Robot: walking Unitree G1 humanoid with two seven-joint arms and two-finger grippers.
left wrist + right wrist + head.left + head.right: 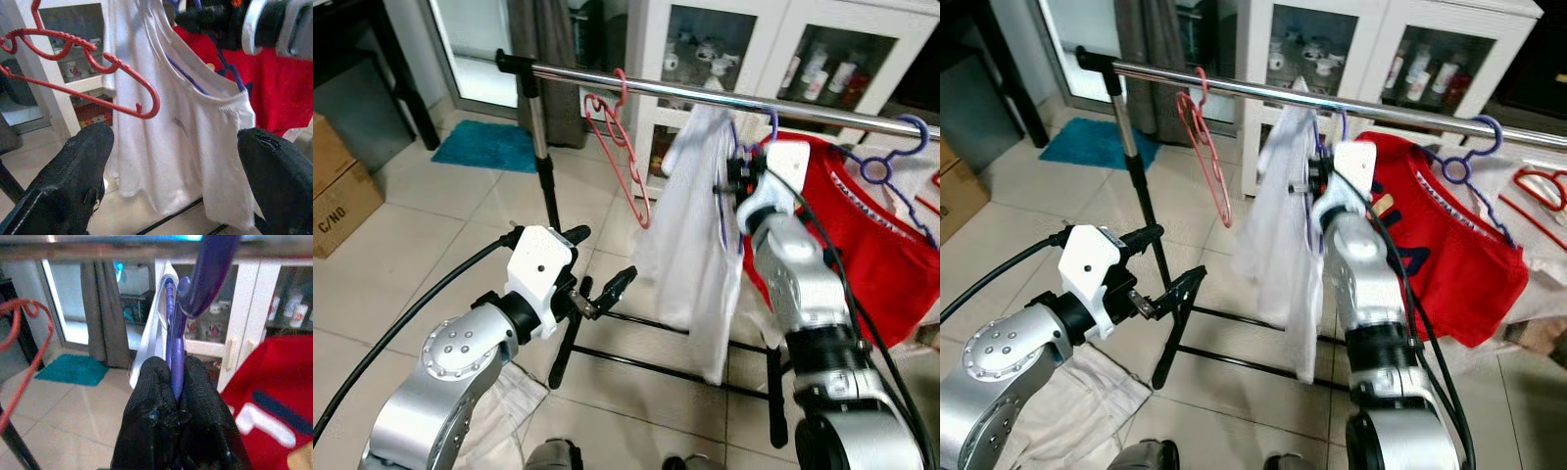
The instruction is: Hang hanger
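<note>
My right arm reaches up and forward, and my right tool (175, 404) is clenched on the neck of the purple hanger (174, 333) carrying a white shirt (700, 245). That hanger's hook (208, 271) curves up against the chrome rail (705, 98) of the clothes rack; I cannot tell whether it rests fully on it. The hanger is glossy purple plastic, thin, with the shirt's shoulders draped over it and the cloth hanging down toward the rack's black base.

My left arm is bent low in front of me, its left tool (597, 284) released, the two fingers (73, 176) spread wide and pointing toward the shirt, touching nothing.

I count three hangers on the rail: an empty red hanger (625, 147) near the black upright post (541, 147), the purple one I grip, and a second purple hanger (891, 157) holding a red shirt (862, 235). A cardboard box (337, 186) sits on the tiled floor at my left.
</note>
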